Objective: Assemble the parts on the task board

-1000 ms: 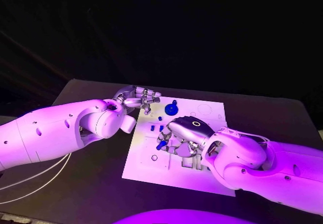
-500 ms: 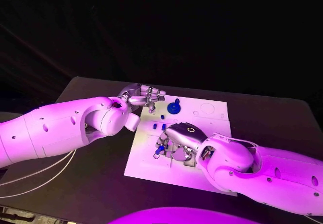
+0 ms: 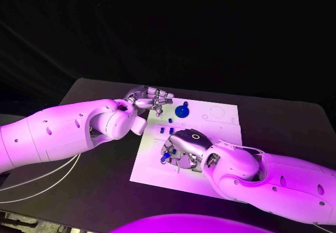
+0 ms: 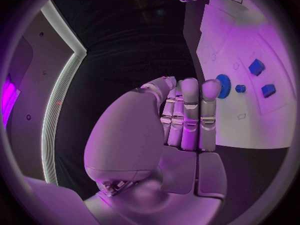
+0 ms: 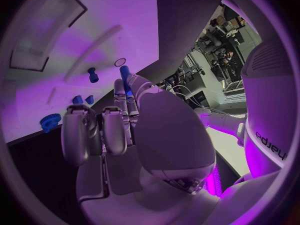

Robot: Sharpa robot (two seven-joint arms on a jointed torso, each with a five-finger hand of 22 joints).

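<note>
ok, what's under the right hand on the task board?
A small blue part shows at the right hand, apparently pinched in its fingertips. The hand covers some of the task board beneath it, but another blue part and a dark-edged slot can be seen there.

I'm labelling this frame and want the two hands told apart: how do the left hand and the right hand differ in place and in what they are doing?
The left hand sits at the far left corner of the task board, near the blue gear; the right hand is over the board's middle. The left hand holds nothing, fingers held straight together; the right hand pinches a small blue part low over the board. Both are silver, on white arms.
</note>
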